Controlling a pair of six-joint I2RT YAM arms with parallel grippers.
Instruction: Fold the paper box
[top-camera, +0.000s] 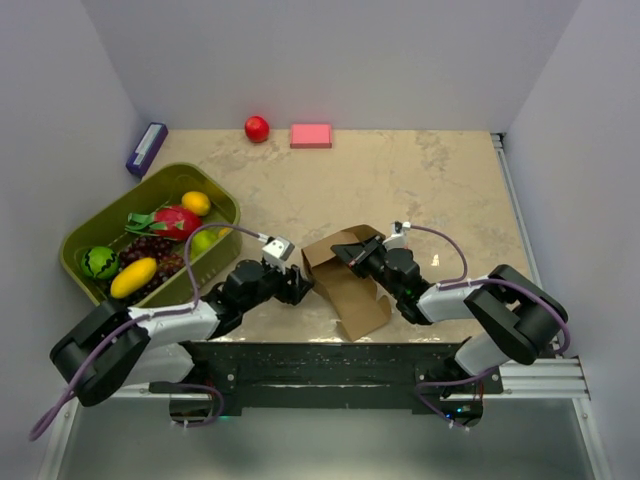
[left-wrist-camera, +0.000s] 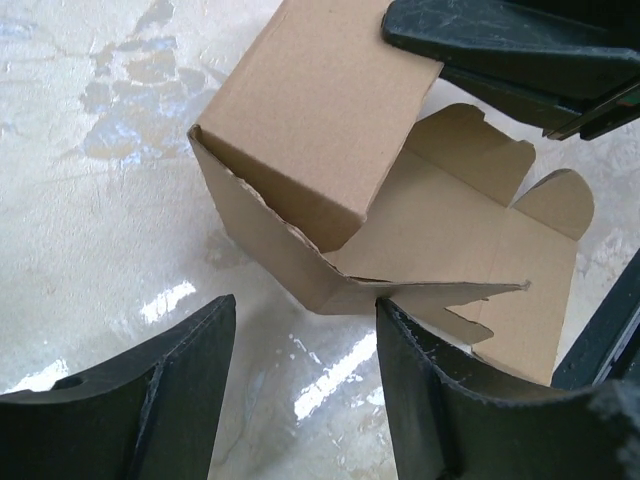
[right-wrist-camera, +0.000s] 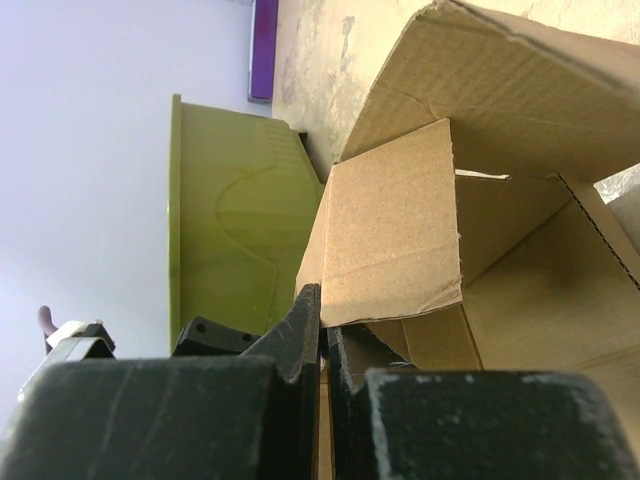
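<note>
Your paper box (top-camera: 350, 295) sits half formed near the front edge of the table (top-camera: 430, 180) — plain brown, one end squared up, the other splayed into loose flaps. The right fingers (right-wrist-camera: 300, 330) pinch one panel; the left fingers (left-wrist-camera: 170, 390) stand apart just beside it.

Centre: brown cardboard paper box (top-camera: 350, 295) on beige counter (top-camera: 440, 180)
Left: green plastic tub (top-camera: 232, 208)
Behind: red ball (top-camera: 257, 128), pink rectangular block (top-camera: 311, 135)

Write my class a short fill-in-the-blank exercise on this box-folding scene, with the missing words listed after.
The left end effector holds its jaws ____ beside the paper box. The right end effector is ____ on a flap of that box. The fruit lies in a ____ bin.
Missing words: open; shut; green.
</note>
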